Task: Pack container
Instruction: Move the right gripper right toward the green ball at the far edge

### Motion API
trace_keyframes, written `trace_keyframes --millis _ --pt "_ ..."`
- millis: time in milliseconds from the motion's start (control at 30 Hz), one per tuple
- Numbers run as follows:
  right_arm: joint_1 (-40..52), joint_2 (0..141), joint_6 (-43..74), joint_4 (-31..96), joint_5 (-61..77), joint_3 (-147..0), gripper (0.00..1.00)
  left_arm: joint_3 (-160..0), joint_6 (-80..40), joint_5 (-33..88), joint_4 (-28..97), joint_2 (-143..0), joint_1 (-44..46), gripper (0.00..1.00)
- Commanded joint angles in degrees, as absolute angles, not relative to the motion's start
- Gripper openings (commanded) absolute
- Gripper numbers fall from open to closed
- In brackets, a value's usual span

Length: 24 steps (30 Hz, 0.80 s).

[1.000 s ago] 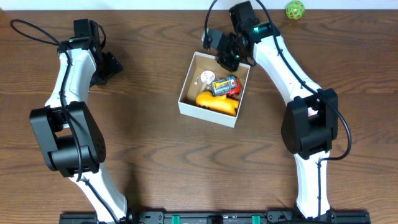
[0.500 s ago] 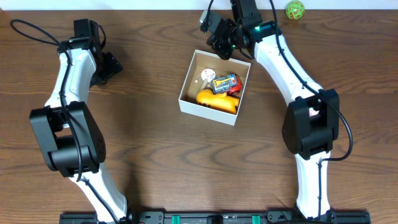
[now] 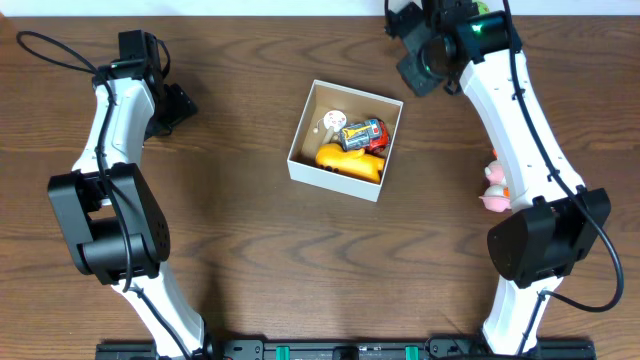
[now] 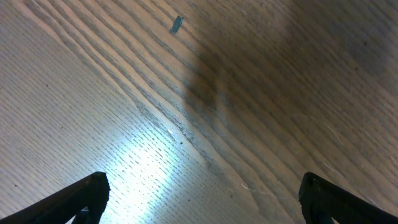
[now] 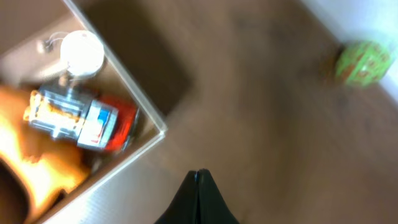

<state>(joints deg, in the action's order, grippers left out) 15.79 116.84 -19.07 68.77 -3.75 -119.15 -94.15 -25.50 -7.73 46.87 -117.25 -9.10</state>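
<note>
The container [image 3: 334, 176], a white-walled open box, stands mid-table. It holds a yellow toy [image 3: 350, 162], a red and silver toy car [image 3: 362, 135] and a white round toy [image 3: 333, 123]. My right gripper [image 3: 413, 68] is shut and empty, above the table just past the box's far right corner. In the right wrist view its closed tips [image 5: 199, 174] hover beside the box wall [image 5: 134, 93], and a green ball [image 5: 364, 62] lies beyond. My left gripper [image 3: 185, 105] is open and empty over bare wood [image 4: 202, 186] at the far left.
A pink toy [image 3: 493, 190] lies on the table at the right, beside my right arm. The table's white back edge runs along the top of the overhead view, close to the right gripper.
My right gripper has left the box's far edge, swung right and toward the back of the table, staying shut. The pink toy is now uncovered. The left arm has not moved.
</note>
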Motion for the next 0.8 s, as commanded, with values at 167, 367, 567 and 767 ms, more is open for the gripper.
trace_keyframes --millis 167,367,567,767 --pt "15.7 118.7 3.4 77.3 -3.6 -119.1 0.01 -93.8 -25.6 -8.4 47.0 -117.3 -9.3 0.98" --pt "15.6 120.4 7.9 77.8 -0.4 -119.1 0.01 -93.8 -25.6 -8.4 47.0 -117.3 -9.3 0.98" --pt "15.7 123.4 10.9 78.5 0.2 -119.1 0.01 -93.8 -25.6 -8.4 47.0 -117.3 -9.3 0.98" --pt "15.2 125.7 12.0 76.1 -0.2 -119.1 0.01 -93.8 -25.6 -8.4 47.0 -117.3 -9.3 0.98"
